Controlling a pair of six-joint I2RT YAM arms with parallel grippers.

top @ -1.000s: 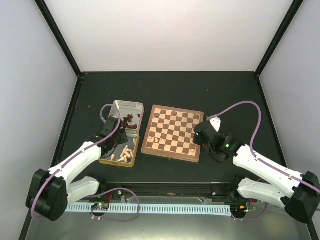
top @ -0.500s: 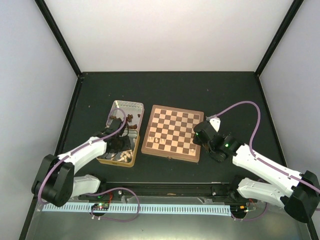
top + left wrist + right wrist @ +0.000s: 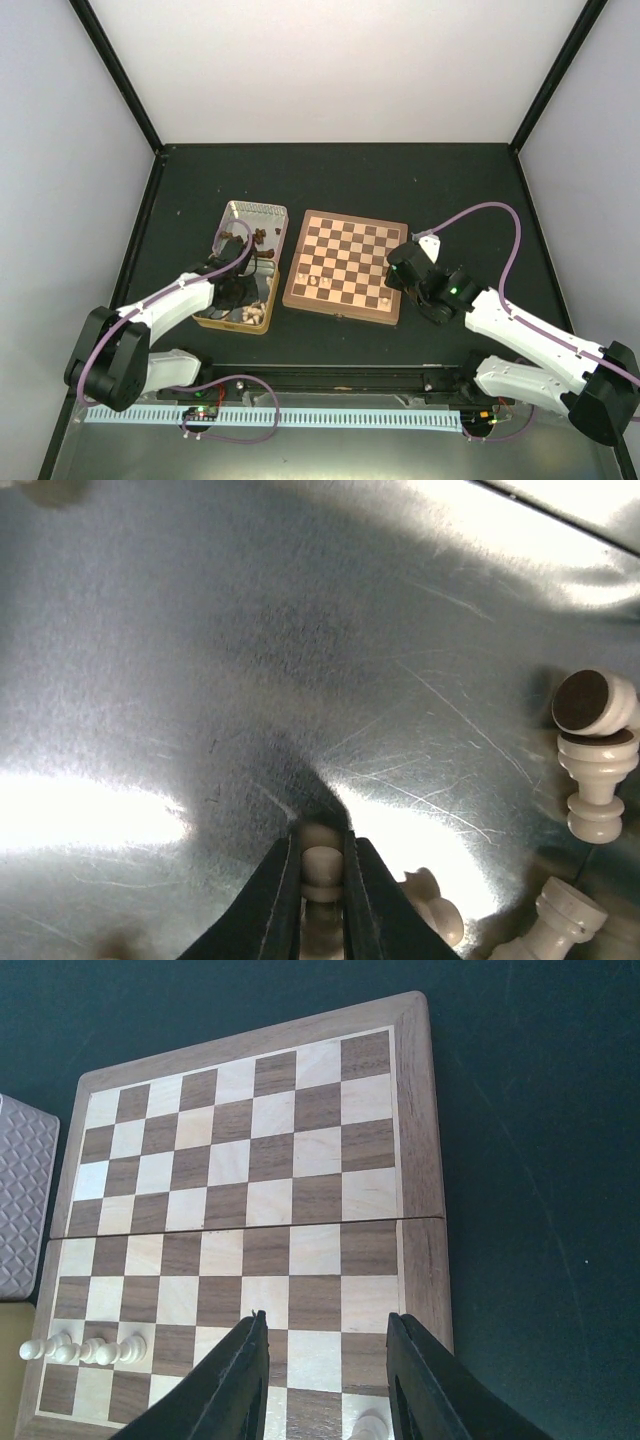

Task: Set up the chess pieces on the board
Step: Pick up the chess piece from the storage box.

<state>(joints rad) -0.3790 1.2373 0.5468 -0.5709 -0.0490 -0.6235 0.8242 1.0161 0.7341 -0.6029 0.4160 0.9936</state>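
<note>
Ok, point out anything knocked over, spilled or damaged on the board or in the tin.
Nothing stands out. The cream pieces on the board appear to stand upright in a row near its edge. The loose pieces in the tin lie on their sides, as unsorted stock would. No spill or damage shows.

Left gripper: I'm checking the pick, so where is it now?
In the top view the left gripper is down inside the tin left of the board; its wrist view shows it shut on a cream chess piece.
</note>
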